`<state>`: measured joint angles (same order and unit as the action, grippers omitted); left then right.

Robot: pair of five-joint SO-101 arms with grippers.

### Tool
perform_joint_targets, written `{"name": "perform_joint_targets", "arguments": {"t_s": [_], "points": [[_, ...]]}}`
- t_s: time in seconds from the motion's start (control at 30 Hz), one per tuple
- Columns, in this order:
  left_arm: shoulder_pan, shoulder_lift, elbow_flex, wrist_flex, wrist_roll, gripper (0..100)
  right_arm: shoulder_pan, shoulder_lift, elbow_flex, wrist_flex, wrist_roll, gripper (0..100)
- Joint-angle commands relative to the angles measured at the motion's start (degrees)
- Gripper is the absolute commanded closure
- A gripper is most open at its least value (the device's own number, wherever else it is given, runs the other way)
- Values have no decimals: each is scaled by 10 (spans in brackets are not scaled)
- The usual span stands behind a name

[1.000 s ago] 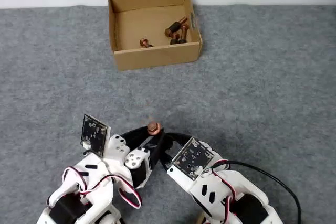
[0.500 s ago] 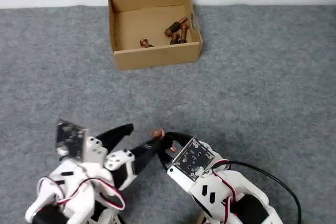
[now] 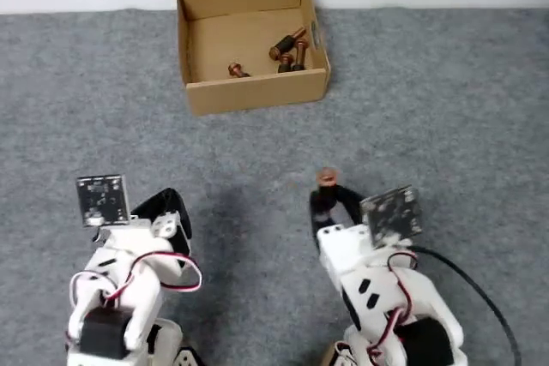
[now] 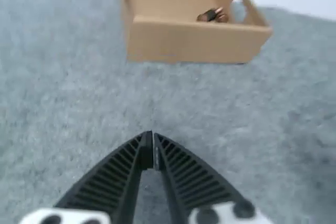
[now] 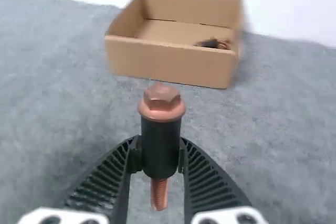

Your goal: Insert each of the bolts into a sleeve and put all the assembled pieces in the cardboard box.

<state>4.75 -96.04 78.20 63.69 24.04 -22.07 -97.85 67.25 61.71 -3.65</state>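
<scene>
Right claw [image 5: 158, 149] gripping sleeved bolt [image 5: 160, 129], left claw [image 4: 151, 141] closed

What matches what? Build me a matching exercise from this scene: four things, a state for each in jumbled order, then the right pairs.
1. left gripper
2. right gripper
3. box
4. bolt

a. clamped on a black sleeve
b. holds finished pieces
c. shut on nothing
d. copper-coloured, pushed through the sleeve

Pairs: 1-c, 2-a, 3-b, 4-d
</scene>
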Motion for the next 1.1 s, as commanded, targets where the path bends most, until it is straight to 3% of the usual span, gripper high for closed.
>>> {"name": "perform_joint_targets", "arguments": {"t_s": [0.0, 0.23, 0.43, 0.57, 0.77, 1.07], "points": [[-10, -1, 51, -59, -5, 994, 15, 95, -107, 2, -47, 991], [-11, -1, 186, -144, -6, 994, 17, 387, -339, -3, -90, 991], [-11, 4, 187, -144, -5, 994, 17, 604, -533, -7, -90, 991], [-11, 3, 187, -138, -17, 994, 18, 738, -636, -91, -86, 991], [-85, 3, 187, -140, -156, 994, 16, 940, -744, -228, -61, 991], [-84, 3, 187, -138, -162, 994, 10, 1207, -908, -341, 10, 991]]}}
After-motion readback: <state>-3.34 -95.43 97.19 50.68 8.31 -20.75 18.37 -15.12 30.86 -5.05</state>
